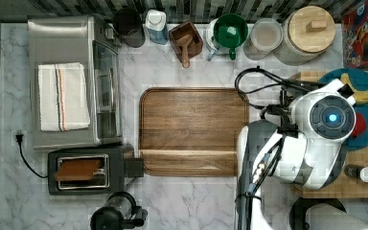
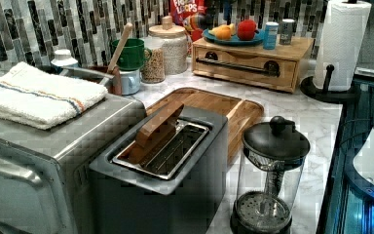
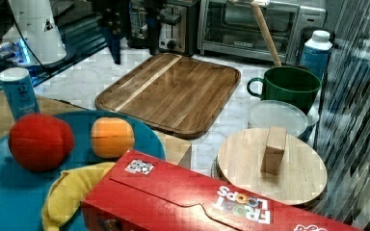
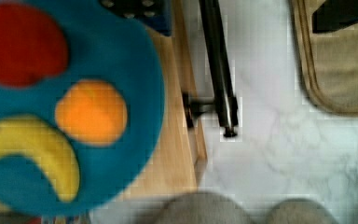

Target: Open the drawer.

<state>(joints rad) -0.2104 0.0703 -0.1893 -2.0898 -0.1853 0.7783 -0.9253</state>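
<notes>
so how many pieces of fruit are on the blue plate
3: a red apple at the right view's left, an orange beside it, a banana nearer the cereal box. More could be hidden.

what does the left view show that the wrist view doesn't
Left view alone: the whole drawer front under its cabinet top, shut, plus the toaster, paper towel roll and French press. Wrist view alone: a close look down on the handle's end and its bracket, with marble counter beside it. Both: the black bar handle, the blue plate with fruit, and the walnut cutting board.
</notes>
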